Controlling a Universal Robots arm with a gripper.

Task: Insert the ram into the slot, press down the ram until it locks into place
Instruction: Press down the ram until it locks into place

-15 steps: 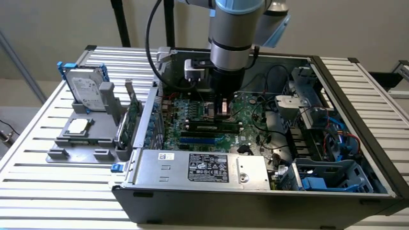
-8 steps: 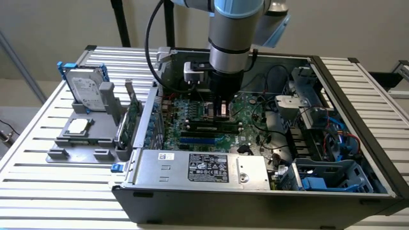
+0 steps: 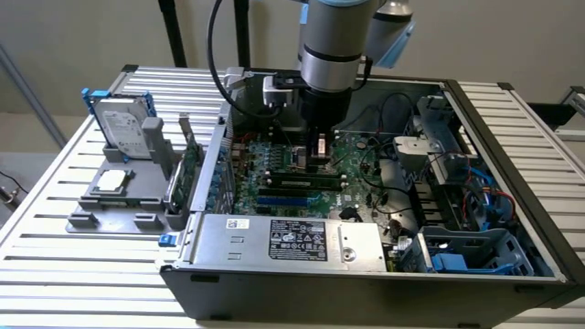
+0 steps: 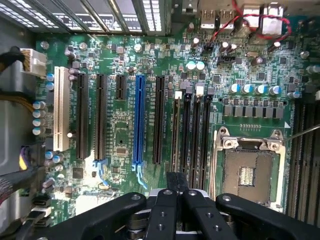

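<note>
From the exterior view's left, the ram (image 3: 299, 182) already lay seated in its slot (image 3: 302, 186) on the motherboard (image 4: 125, 135), with the pincer (image 4: 177, 192) closed up empty right over the memory sockets.

Lighting's pretty even and soft, no hard shadows on the slatted tabletop (image 3: 55, 226). Inside the case it's dimmer, with shade right under the hand (image 3: 322, 159). Wrist view is bright; the hand (image 4: 176, 192) looks soft up close.
</note>
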